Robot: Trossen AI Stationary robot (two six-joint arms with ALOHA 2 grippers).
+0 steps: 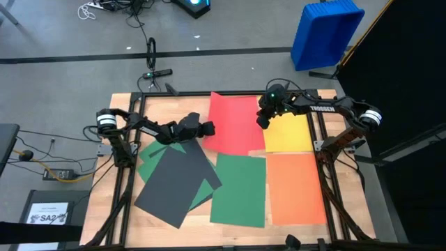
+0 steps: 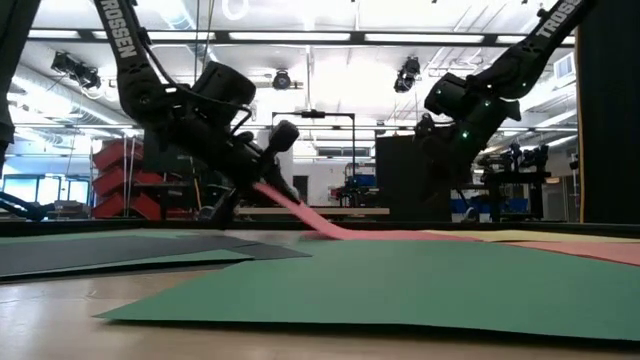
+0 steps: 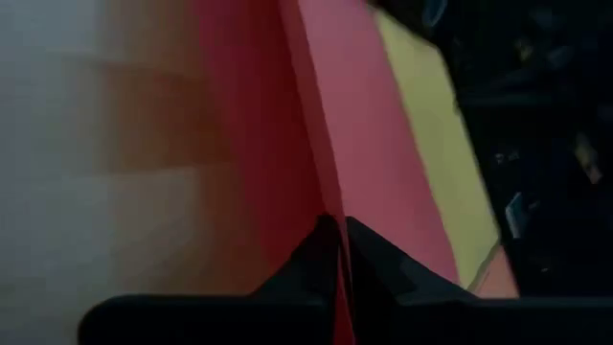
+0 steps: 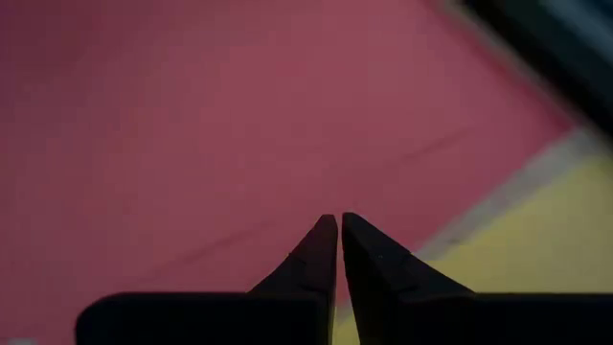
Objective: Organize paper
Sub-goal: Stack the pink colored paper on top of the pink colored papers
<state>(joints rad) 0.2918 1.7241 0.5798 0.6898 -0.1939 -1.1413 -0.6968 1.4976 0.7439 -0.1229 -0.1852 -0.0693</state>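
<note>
The paper lies spread over the wooden table. A red sheet [image 1: 235, 122] is at the far middle, with a yellow one [image 1: 289, 134] to its right. An orange sheet [image 1: 296, 187] and a green sheet [image 1: 239, 189] lie nearer. A dark grey sheet [image 1: 174, 183] covers another green one [image 1: 148, 167] at the left. My left gripper [image 1: 208, 129] is shut on the red sheet's left edge. My right gripper [image 1: 263, 121] is shut and hangs above the table [image 2: 468, 140], over the border of red and yellow [image 4: 339, 222]. My left gripper pinches the red sheet's left edge [image 3: 326, 196] between its two fingers. It comes from the table's left, slanting a little downward. That edge is lifted off the table [image 2: 285, 200]. From there the sheet slopes down, and its right part [image 2: 400, 235] lies flat.
A blue bin [image 1: 326, 33] stands on the floor beyond the far right corner. A small white printed sheet [image 1: 50, 213] lies on a stand left of the table. Black frame rails [image 1: 125, 188] run along the table's left and right sides. Bare wood shows near the front edge.
</note>
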